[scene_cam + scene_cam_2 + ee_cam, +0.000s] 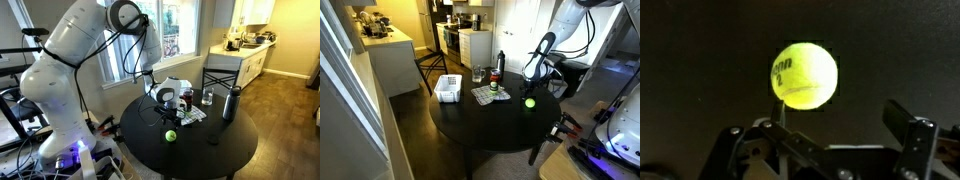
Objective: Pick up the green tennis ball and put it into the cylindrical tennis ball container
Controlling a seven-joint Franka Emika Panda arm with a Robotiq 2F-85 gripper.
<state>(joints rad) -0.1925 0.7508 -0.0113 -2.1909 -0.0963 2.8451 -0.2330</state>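
The green tennis ball point(171, 135) lies on the round black table point(200, 150), also seen in an exterior view point(530, 102). In the wrist view the ball point(804, 74) fills the centre, just beyond my jaws. My gripper point(825, 140) is open and empty, hovering above the ball in both exterior views point(165, 106) point(531, 80). The dark reddish tennis ball container point(495, 87) stands upright on a patterned mat further along the table, and also shows in an exterior view point(187, 101).
A tall dark grey bottle point(231, 103) point(501, 62), a clear glass point(208, 97) point(476, 74) and a white basket point(447, 88) stand on the table. The patterned mat point(485, 97) lies under the container. A chair point(222, 72) stands behind the table.
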